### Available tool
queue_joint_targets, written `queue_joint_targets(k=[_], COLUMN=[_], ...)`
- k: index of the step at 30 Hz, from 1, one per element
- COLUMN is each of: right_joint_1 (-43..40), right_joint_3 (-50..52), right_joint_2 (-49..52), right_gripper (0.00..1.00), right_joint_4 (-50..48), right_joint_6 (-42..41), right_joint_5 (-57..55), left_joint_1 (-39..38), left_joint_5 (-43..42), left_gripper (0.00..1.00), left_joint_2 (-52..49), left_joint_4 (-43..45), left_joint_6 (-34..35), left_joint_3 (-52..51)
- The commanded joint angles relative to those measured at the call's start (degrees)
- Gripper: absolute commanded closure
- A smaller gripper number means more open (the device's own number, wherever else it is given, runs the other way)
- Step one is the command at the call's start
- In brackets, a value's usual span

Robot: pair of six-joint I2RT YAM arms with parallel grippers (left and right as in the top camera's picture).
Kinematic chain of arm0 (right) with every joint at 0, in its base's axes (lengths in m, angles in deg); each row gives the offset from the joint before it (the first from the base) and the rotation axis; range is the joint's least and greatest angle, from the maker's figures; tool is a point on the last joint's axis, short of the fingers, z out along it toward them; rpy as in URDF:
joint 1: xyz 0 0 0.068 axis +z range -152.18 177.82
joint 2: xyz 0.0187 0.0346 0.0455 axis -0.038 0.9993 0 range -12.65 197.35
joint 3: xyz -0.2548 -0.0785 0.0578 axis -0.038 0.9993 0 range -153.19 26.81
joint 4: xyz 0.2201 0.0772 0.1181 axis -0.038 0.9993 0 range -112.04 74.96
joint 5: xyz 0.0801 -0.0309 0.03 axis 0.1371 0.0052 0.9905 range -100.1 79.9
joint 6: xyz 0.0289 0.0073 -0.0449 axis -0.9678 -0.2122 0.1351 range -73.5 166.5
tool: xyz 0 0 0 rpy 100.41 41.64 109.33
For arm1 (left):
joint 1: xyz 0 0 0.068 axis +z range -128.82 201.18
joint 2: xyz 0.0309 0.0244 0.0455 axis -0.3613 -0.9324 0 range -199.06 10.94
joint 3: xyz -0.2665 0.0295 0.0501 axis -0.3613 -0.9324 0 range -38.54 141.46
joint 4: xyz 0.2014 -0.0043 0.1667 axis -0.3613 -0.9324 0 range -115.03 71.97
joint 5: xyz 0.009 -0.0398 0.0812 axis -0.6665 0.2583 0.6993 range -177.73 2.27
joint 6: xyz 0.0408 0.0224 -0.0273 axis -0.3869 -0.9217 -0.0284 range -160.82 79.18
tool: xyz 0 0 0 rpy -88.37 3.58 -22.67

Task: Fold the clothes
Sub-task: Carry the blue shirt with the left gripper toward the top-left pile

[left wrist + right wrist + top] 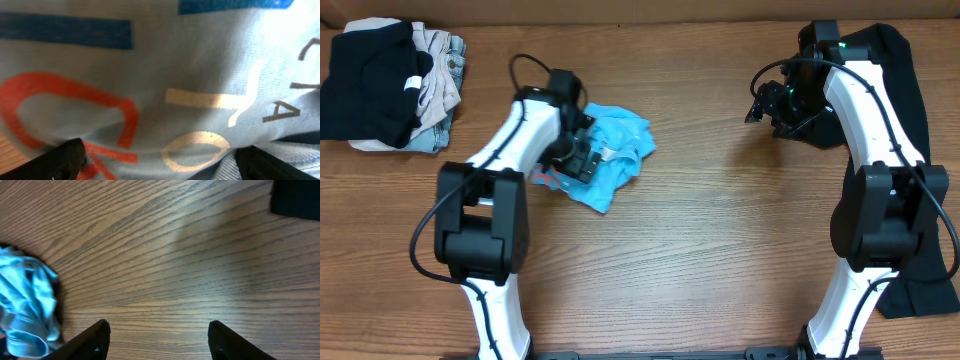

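Risk first: likely to pinch several layers at once if closed here, with light blue T-shirt (pixel 625 135) crumpled in a heap near eleven o'clock of table centre and no hem or corner sorted out. Would probably lift as a wad rather than spread. Pressed down into that heap, left gripper (pixel 582 160), jaws spread wide, fingertips (pixel 65 157) either side of red and cream lettering (pixel 75 100), nothing pinched between them. Could also drag fabric across wood and tighten wrinkles. At two o'clock, right gripper (pixel 758 105) hovering over bare wood, jaws parted and empty, well apart from T-shirt, so no second hold to stretch cloth flat. At three o'clock, black shirt (pixel 910 90) beneath right arm, liable to snag on it. Underneath, wood-grain table (pixel 720 250), matte and flat; pile of folded clothes (pixel 380 85) at ten o'clock corner. Of room, only a tan strip past far edge.
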Motion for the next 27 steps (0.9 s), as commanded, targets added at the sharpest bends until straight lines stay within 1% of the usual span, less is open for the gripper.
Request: queue_joint_targets(k=[1, 3, 7, 8, 10, 13, 17, 21, 25, 27], right_joint_1=[0.15, 0.15, 0.15, 0.15, 0.15, 0.15, 0.15, 0.15, 0.15, 0.15], right_joint_3=[-1.03, -1.03, -1.03, -1.03, -1.03, -1.03, -1.03, -1.03, -1.03, -1.03], right_joint_2=[-2.19, -2.19, -2.19, -2.19, -2.19, -2.19, -2.19, -2.19, -2.19, -2.19], right_gripper=[0.33, 0.33, 0.33, 0.3, 0.28, 0.27, 0.26, 0.26, 0.26, 0.25], right_joint_4=[-0.17, -0.2, -0.17, -0.17, -0.2, -0.24, -0.37, -0.31, -0.33, -0.31], right_joint_6=[0.2, 0.2, 0.17, 0.17, 0.17, 0.17, 0.2, 0.2, 0.2, 0.17], right_joint_5=[-0.55, -0.55, -1.46, -1.95, -2.8, -3.61, -4.48, -4.48, -4.74, -5.33], left_joint_1=[0.92, 0.31, -2.43, -3.26, -5.27, -8.7, -12.81, -15.34, -16.44, -16.55], left_joint_5=[1.68, 0.17, -2.47, -3.89, -6.05, -6.14, -1.99, 1.68, 2.4, 4.15], left_gripper=[0.0, 0.0, 0.0, 0.0, 0.0, 0.0, 0.0, 0.0, 0.0, 0.0], left_joint_2=[-0.39, -0.39, -0.39, -0.39, -0.39, -0.59, -1.57, -4.2, -7.26, -8.92], left_joint_4=[-1.7, -4.22, -8.39, -8.83, -8.63, -8.5, -6.91, -5.51, -5.64, -5.79], left_joint_6=[-1.44, -3.8, -4.11, -3.87, -1.81, 1.53, 6.34, 10.64, 11.34, 11.72], left_joint_3=[5.97, 9.99, 16.98, 17.92, 18.38, 17.51, 15.76, 15.08, 15.08, 15.08])
